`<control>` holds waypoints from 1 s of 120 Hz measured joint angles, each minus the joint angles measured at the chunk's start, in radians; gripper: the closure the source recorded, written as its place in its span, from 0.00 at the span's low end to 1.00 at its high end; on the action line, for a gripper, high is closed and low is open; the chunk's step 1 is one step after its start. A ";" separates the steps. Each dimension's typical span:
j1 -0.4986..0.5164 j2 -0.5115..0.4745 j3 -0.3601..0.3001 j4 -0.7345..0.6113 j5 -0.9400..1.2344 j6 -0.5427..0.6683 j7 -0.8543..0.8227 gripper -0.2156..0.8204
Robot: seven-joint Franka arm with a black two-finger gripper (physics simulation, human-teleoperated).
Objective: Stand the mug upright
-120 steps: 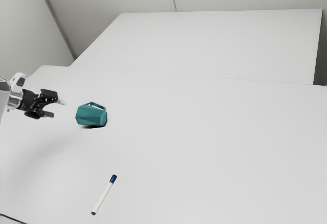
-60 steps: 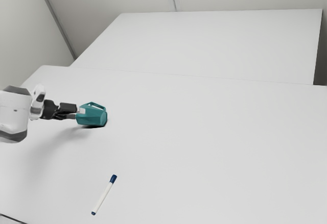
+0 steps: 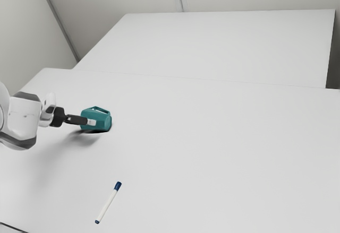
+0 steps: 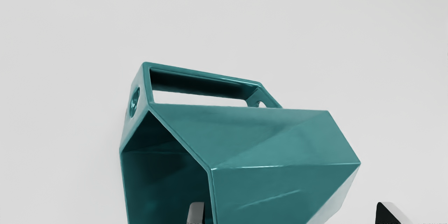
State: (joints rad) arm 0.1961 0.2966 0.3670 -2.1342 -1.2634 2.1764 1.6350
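Mug (image 3: 102,119) down on its side on the white table (image 3: 212,153), mouth facing back toward my arm (image 3: 21,116), handle up top, and my claw (image 3: 92,122) is right there at it! Fingers (image 4: 196,213) standing wide apart: one shows against the dark opening, the other sits out beyond the outer wall, clear of it, so nothing is clamped. Over in the exterior view, a white marker (image 3: 108,204) with a blue cap lies nearer the camera, well apart from the mug.
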 joint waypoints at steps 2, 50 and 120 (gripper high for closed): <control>0.000 -0.001 0.000 0.000 0.000 0.000 0.006 0.34; -0.001 -0.040 -0.048 0.004 -0.006 0.007 0.114 0.75; -0.046 -0.175 -0.097 0.025 0.283 0.060 0.049 0.95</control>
State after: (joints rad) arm 0.1503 0.1217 0.2696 -2.1097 -0.9806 2.2368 1.6842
